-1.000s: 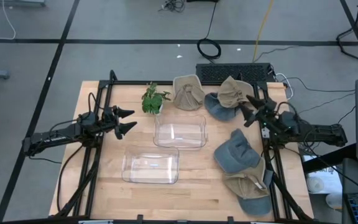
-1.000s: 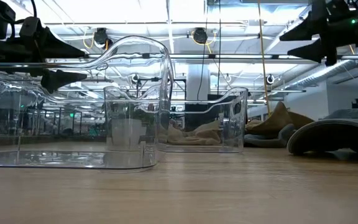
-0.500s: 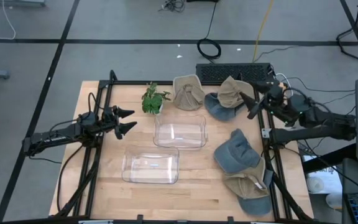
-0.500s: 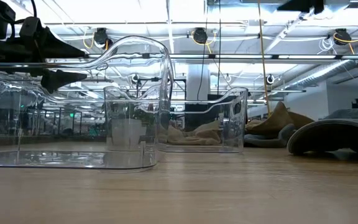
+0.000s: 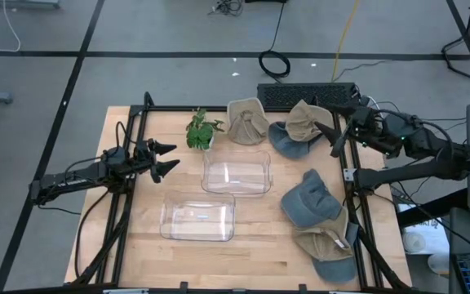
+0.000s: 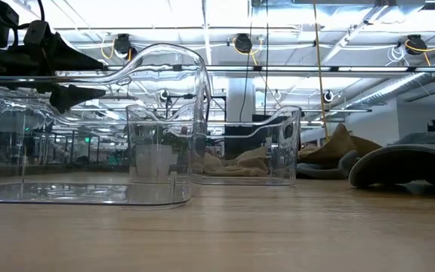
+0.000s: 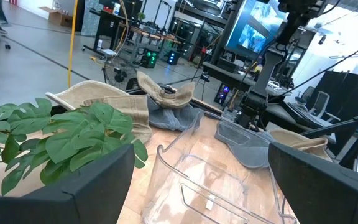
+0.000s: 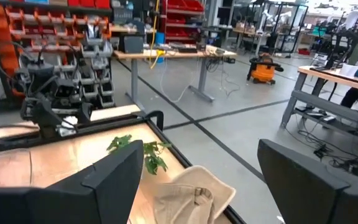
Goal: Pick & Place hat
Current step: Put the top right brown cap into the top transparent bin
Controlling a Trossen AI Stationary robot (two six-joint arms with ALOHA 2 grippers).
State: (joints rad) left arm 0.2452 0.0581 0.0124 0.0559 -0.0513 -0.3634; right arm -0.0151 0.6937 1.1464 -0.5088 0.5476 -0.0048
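— Which step is this?

— The start, I judge: no hat is held. Nearest the front of the pale wooden desk [image 5: 251, 249] lies a tan and blue cap [image 5: 326, 247] with a grey-blue cap [image 5: 308, 201] against it. Mid-desk stand two clear plastic bins [image 5: 198, 216], nothing in them. The left pincer [image 5: 166, 158] hangs beside them, fingers apart, clasping nothing. At the far edge, beyond a small green leafy plant [image 5: 202, 129], lie a tan hat [image 5: 246, 122] and a tan and blue hat [image 5: 295, 128]. The right pincer [image 5: 334, 137] hovers by that last one, fingers spread, gripping nothing.

— And next?

— Probably rising and drawing back from that hat.

— Anything unclear?

— The low view misses the right pincer, and its wrist view shows only one of the hats.
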